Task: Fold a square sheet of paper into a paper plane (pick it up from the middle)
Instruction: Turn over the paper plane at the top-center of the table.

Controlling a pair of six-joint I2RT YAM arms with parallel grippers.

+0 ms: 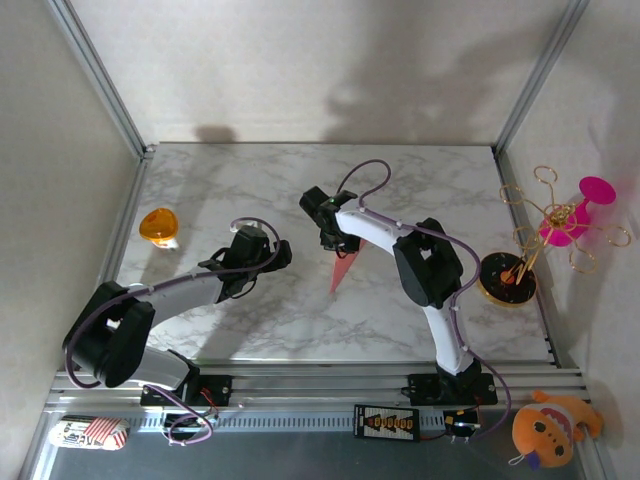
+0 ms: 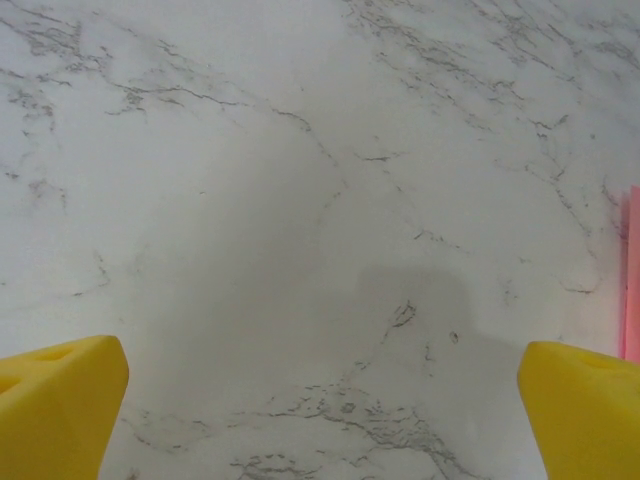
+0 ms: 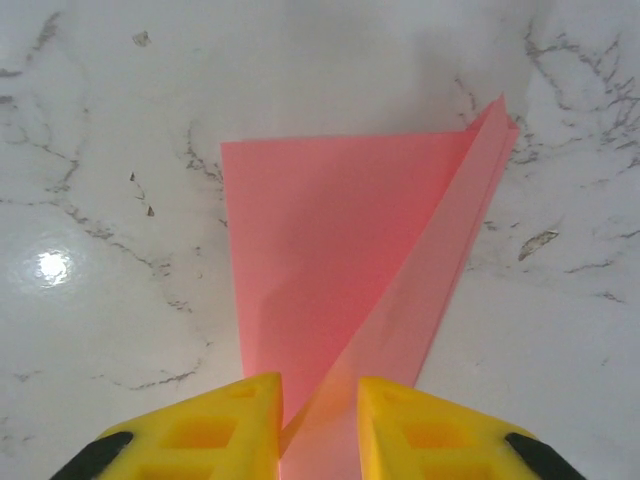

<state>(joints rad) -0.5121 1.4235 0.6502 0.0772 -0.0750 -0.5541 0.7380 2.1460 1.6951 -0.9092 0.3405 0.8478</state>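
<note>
Right gripper (image 3: 320,405) is closing around the slim salmon-pink folded paper plane (image 3: 330,260) at its narrow end, mid-table.
I think it should squeeze right on the middle crease and lift slowly, so both wings stay even. The left gripper (image 2: 320,400) hangs wide apart, near the plane, over the smooth white marble table top (image 1: 430,170). Plain pale walls (image 1: 300,70) stand around.

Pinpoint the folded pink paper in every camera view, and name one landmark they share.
Top external: folded pink paper at table centre, just below the right pincer.
Left wrist: pink sliver at the right edge.
Right wrist: centre frame, near end between yellow fingers.
Shared landmark: marble tabletop.
</note>
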